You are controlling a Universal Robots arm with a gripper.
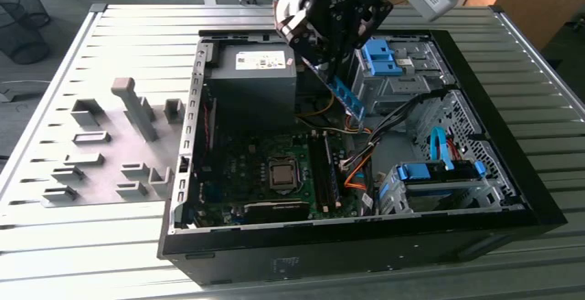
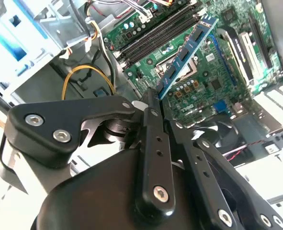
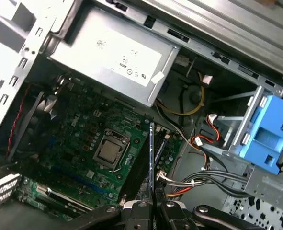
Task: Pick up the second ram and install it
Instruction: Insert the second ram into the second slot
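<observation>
**Operator:** I have the pincer (image 1: 331,57) pinching the second ram (image 1: 349,98) by one end, fingers pressed together on its edge. In the second wrist view the pincer (image 2: 153,98) grips the near end of the stick (image 2: 186,48), which extends away over the motherboard (image 2: 218,72).

**Supervisor:** Where is the stick relative to the case?

**Operator:** In the exterior view it hangs tilted in the air inside the open computer case (image 1: 512,177), just beside the power supply (image 1: 251,84) and above the memory slots (image 1: 322,170). It is not seated. In the first wrist view I see it edge-on as a thin blue line (image 3: 152,153) rising from the pincer (image 3: 152,207), with the processor socket (image 3: 110,152) beside it and the power supply (image 3: 107,60) beyond.

**Supervisor:** Surroundings?

**Operator:** Blue drive-bay clips (image 1: 379,59) sit toward the exterior view's right, with a second blue bracket (image 1: 429,171) lower in the case. Orange and black cables (image 1: 361,163) run between slots and drive cage. Grey fixture blocks (image 1: 137,108) stand on the worktop (image 1: 109,231) on the exterior view's left, well apart from the case.
</observation>
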